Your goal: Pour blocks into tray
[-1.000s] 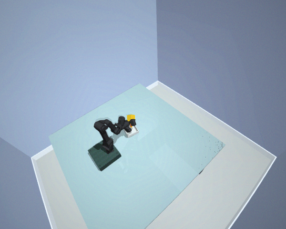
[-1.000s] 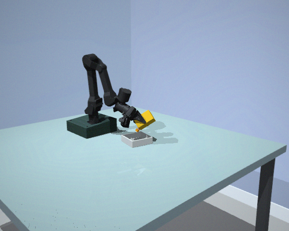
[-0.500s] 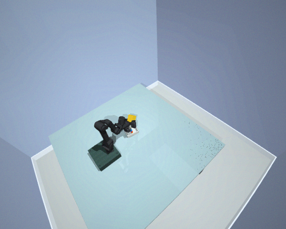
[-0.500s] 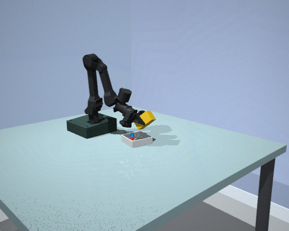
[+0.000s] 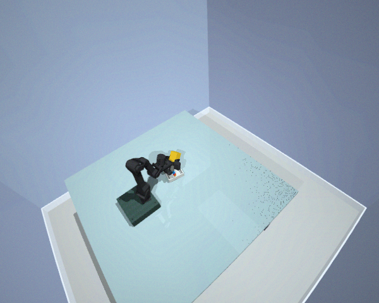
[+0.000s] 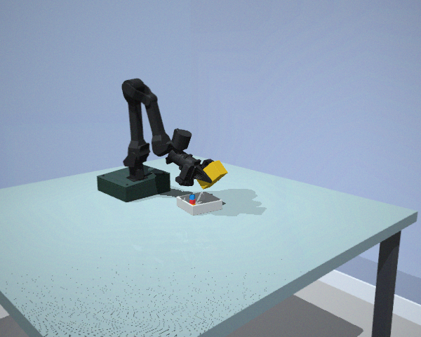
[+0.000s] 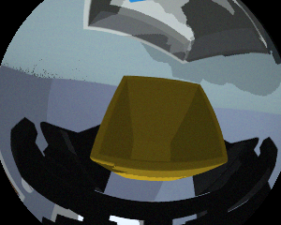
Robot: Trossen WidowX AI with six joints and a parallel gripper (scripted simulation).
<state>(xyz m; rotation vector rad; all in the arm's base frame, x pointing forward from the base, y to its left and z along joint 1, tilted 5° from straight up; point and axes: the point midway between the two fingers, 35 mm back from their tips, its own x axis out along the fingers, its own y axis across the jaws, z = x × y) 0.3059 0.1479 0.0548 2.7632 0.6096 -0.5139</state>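
Pale blue walls (white skirting along the bottom).

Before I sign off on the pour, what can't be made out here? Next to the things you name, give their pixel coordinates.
- Tray (image 5: 180, 177) (image 6: 208, 209) (image 7: 131, 34): wrist view crops its far part; the arm covers some in the top view.
- Red block (image 6: 194, 203): mostly behind the tray wall, exterior view.
- Block count: too small in the top view.

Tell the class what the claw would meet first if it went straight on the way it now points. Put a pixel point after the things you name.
The claw (image 5: 175, 164) (image 6: 205, 175) (image 7: 155, 120) slants down past the white tray (image 5: 176, 179) (image 6: 207, 209) (image 7: 131, 34), so probably the pale table (image 5: 189, 211) (image 6: 130, 246) (image 7: 51, 47) first, met by the yellow cup (image 5: 174, 156) (image 6: 213, 173) (image 7: 152, 117) it grips; depth is unclear.
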